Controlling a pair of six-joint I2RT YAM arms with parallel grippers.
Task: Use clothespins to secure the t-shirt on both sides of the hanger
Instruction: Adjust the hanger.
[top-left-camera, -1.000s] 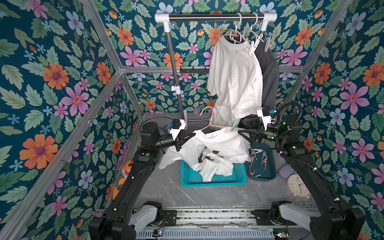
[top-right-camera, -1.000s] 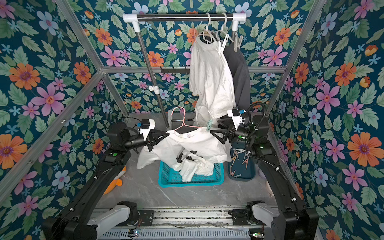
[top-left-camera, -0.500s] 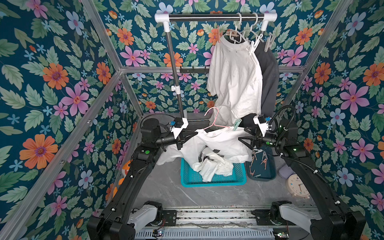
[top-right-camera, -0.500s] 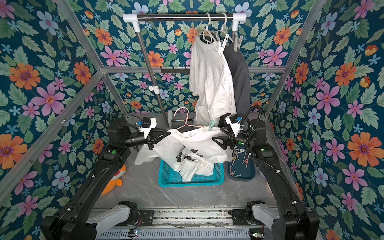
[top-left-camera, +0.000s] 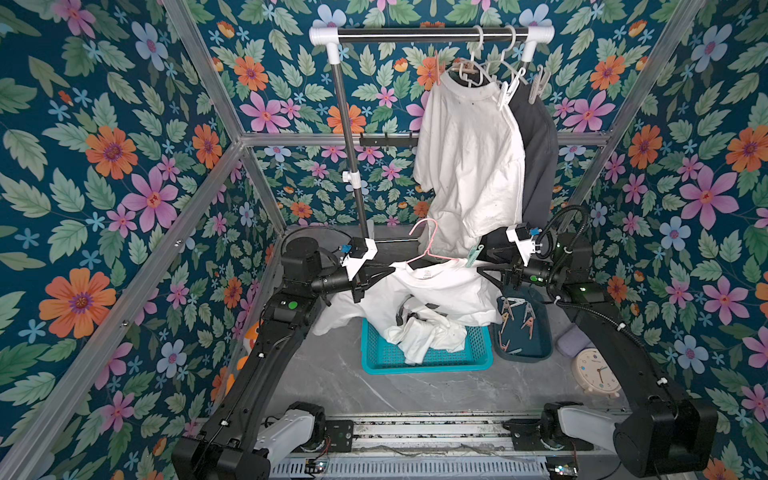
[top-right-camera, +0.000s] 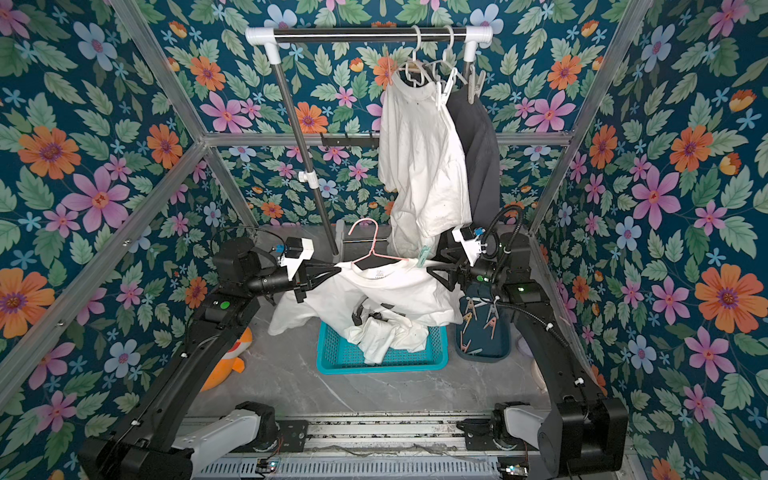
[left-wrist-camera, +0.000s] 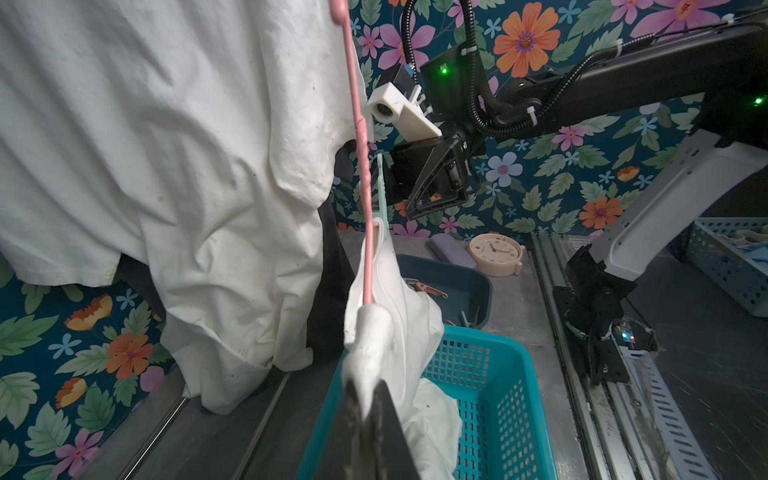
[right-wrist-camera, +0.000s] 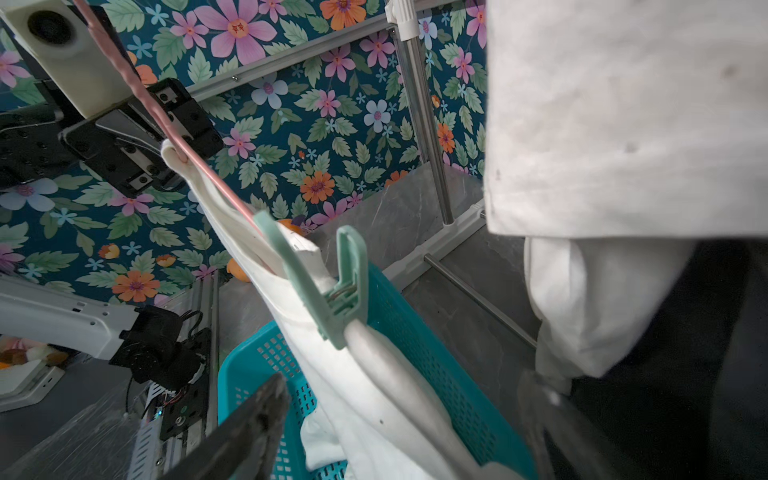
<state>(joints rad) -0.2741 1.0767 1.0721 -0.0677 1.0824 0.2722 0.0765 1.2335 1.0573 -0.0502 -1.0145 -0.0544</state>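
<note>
A white t-shirt (top-left-camera: 440, 291) (top-right-camera: 395, 291) hangs on a pink hanger (top-left-camera: 430, 245) (top-right-camera: 374, 245) above the basket. My left gripper (top-left-camera: 390, 270) (top-right-camera: 337, 270) (left-wrist-camera: 365, 399) is shut on the shirt's shoulder at one end of the hanger. On the opposite shoulder a mint clothespin (top-left-camera: 473, 254) (top-right-camera: 424, 254) (right-wrist-camera: 332, 282) (left-wrist-camera: 380, 195) is clipped over shirt and hanger. My right gripper (top-left-camera: 481, 262) (top-right-camera: 432, 261) (right-wrist-camera: 401, 395) stands open just beside that clip, touching nothing. More clothespins (top-left-camera: 519, 316) (top-right-camera: 482, 316) lie in a dark blue tray (top-left-camera: 523, 357) (top-right-camera: 482, 357).
A teal basket (top-left-camera: 428, 359) (top-right-camera: 382, 361) with crumpled white clothes sits under the shirt. Behind stands a rack (top-left-camera: 432, 35) carrying a pinned white shirt (top-left-camera: 469, 158) and a dark garment (top-left-camera: 538, 158). A clock (top-left-camera: 594, 374) stands at the right, an orange toy (top-right-camera: 224, 365) at the left.
My right gripper has come down a little beside the mint clothespin, which stays clipped on. The left gripper has stayed still at its end of the hanger.
</note>
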